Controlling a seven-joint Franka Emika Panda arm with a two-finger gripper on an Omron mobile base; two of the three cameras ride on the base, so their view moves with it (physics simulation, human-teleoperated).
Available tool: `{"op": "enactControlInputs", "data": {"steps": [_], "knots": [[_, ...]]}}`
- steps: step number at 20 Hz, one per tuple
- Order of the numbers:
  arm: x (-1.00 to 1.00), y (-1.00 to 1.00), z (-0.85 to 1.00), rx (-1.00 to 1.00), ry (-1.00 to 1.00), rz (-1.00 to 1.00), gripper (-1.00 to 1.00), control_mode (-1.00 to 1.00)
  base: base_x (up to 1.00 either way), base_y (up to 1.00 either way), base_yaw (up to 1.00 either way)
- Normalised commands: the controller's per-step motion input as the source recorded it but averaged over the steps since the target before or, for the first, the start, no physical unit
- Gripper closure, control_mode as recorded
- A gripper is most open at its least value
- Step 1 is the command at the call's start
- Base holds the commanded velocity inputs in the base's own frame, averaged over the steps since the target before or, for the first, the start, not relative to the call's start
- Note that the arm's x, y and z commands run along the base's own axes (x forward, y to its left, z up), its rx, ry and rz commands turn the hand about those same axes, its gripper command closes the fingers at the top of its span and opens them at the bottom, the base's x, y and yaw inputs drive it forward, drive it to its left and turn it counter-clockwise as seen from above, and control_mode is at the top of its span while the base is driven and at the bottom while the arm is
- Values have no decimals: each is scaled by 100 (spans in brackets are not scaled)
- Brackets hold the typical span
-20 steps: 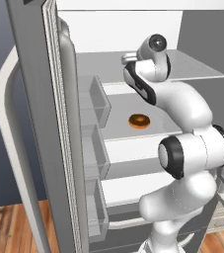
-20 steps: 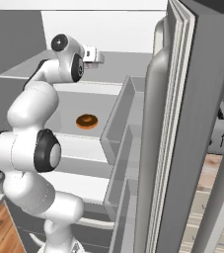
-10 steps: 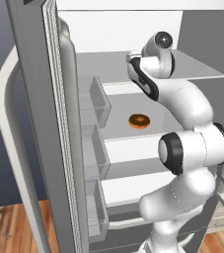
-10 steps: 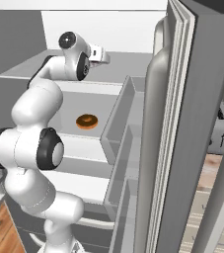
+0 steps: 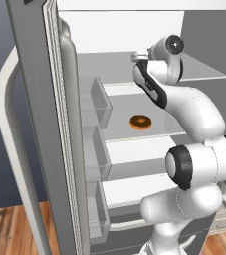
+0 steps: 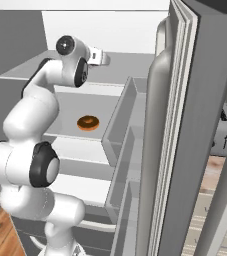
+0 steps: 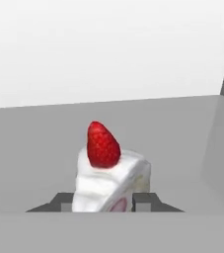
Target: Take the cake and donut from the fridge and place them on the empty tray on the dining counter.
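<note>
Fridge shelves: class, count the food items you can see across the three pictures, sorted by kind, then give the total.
Cake slices: 1, the white slice with a red berry, between the gripper fingertips.
Donuts: 1, the brown ring donut on a lower shelf of the fridge.
Total: 2

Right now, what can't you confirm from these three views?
- Grip contact: in the hand view the gripper fingertips flank the white cake slice with a red berry, but the slice's base and the finger pads are cut off at the bottom edge.
- Cake slice from the base views: it can't be seen in either.
- Brown-glazed ring donut: too small in both base views to read surface detail.
</note>
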Motion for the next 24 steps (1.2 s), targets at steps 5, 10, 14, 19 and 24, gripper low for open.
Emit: {"op": "enactControlInputs", "data": {"steps": [5, 10, 14, 19, 24], "knots": [[-94, 23, 8, 0, -31, 0, 100, -100, 0, 0, 0], [-90, 5, 96, 0, -1, 1, 100, -100, 0, 0, 0], [-100, 2, 95, 0, 7, 2, 100, -100, 0, 0, 0], [-100, 0, 11, -9, -14, 2, 100, -100, 0, 0, 0], [-100, 0, 0, -4, -15, 1, 100, -100, 0, 0, 0]]}}
